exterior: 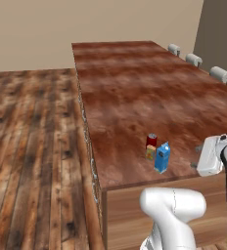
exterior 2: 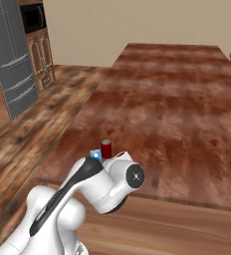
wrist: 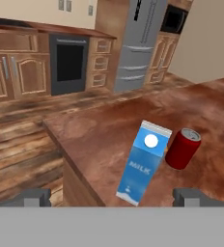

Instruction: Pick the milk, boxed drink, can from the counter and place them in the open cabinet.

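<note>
Standing near the counter's (exterior: pixel 135 93) front edge, toward its left corner, the milk (exterior: pixel 162 157), box (exterior: pixel 150 153) and can (exterior: pixel 151 140) cluster upright, almost touching; the can is farthest back, the box between it and the milk. The claw (wrist: pixel 111 197) hovers just beside the milk, jaws spread wide, holding nothing. No container holds anything.

Milk (exterior: pixel 162 157), boxed drink (exterior: pixel 150 153) and can (exterior: pixel 151 140) huddle together near the counter's (exterior: pixel 135 93) front edge. The can stands behind the drink, milk just right; chairs (exterior: pixel 220 74) line the right side.
</note>
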Robot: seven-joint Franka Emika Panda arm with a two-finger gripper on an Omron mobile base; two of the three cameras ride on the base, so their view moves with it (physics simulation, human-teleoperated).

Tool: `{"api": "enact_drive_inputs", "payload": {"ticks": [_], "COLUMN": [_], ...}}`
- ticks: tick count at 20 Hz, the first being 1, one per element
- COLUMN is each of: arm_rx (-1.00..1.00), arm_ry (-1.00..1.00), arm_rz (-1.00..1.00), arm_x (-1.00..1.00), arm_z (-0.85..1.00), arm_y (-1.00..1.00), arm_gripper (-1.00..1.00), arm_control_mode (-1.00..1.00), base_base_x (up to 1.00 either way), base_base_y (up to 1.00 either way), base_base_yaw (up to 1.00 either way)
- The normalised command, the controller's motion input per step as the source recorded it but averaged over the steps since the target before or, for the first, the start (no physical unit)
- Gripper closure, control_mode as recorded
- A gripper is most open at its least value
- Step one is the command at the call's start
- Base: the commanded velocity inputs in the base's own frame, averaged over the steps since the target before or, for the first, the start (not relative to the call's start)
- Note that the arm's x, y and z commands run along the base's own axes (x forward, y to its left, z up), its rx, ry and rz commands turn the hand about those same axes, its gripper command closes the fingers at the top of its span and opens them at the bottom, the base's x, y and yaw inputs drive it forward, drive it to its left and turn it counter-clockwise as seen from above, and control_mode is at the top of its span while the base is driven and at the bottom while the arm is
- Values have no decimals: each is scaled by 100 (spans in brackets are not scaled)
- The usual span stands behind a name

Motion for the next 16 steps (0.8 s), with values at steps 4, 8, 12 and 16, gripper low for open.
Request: {"api": "enact_drive_inputs", "payload": {"ticks": [4,8,12,16], "arm_rx": [0,0,2,7], "arm_ry": [0,0,0,0], "arm_rz": [0,0,0,0], "arm_x": [0,6,12,11], "arm_z": [0,-7,-21,-21], "arm_y": [0,20,32,22], "arm_gripper": [-100,-100,-100,-100], "arm_control_mode": [-100,-100,-100,-100], "base_base_x": [0,0,0,0], "base_base_y": [0,0,0,0], "base_base_yaw": [0,0,0,0]}}
